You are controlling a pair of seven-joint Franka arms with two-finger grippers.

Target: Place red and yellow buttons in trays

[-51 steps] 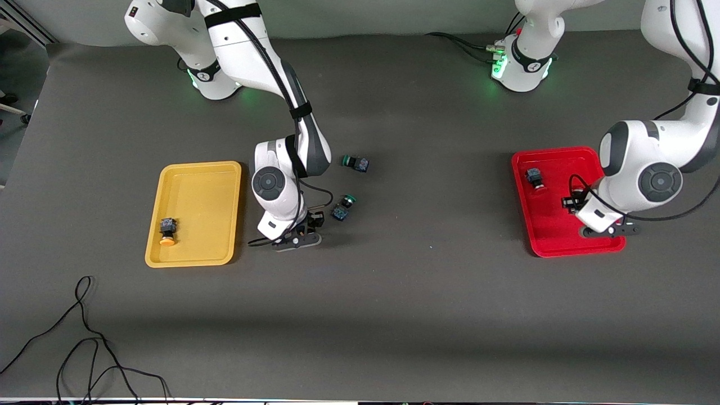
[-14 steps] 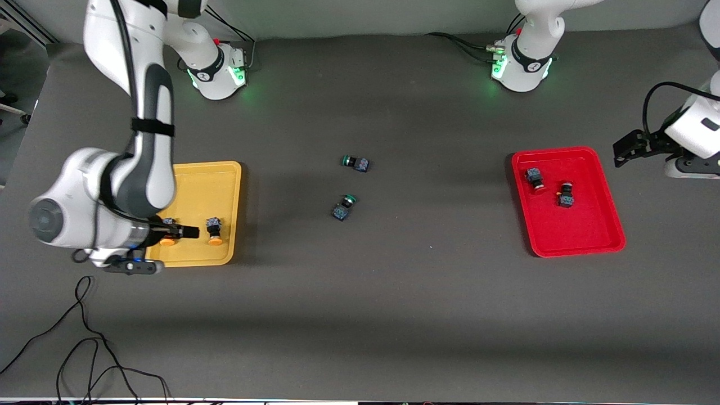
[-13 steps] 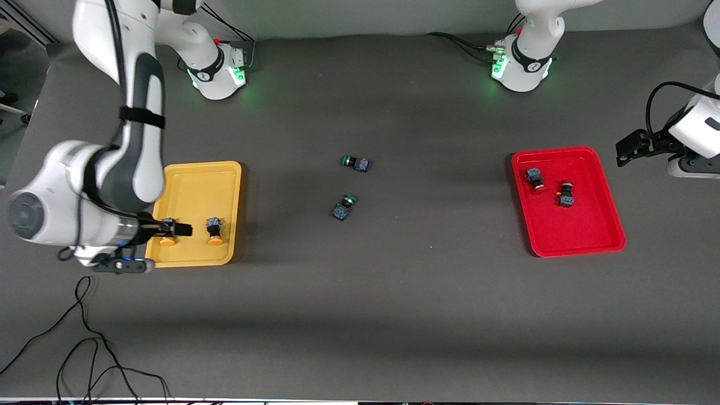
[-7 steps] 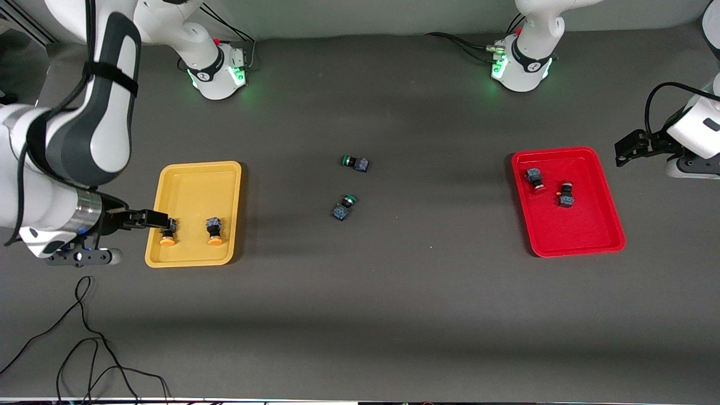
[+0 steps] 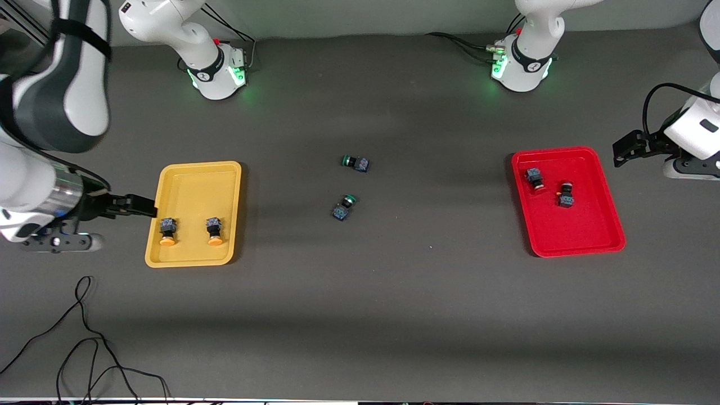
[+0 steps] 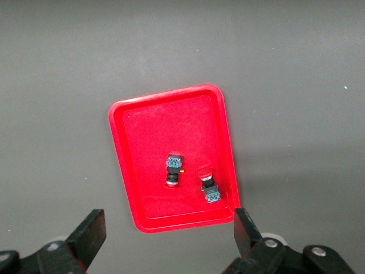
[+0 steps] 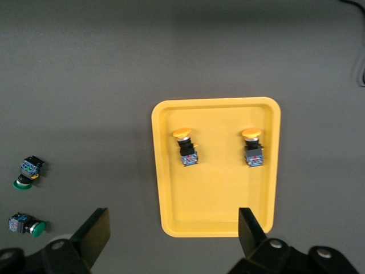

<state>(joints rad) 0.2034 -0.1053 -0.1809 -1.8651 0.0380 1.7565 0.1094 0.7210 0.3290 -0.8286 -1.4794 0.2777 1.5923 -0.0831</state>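
We see two orange-capped buttons [image 5: 168,230] lying side by side in the yellow tray [image 5: 194,180]; two red-capped buttons [image 5: 534,178] lie close together in the red tray [image 5: 585,236].

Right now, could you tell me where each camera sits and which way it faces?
Front view: high across the table, facing both bases; right gripper beside the yellow tray, left gripper beside the red tray.
Left wrist view: looks down on the red tray; its open fingers show.
Right wrist view: looks down on the yellow tray, shared with the front view; its open fingers show.
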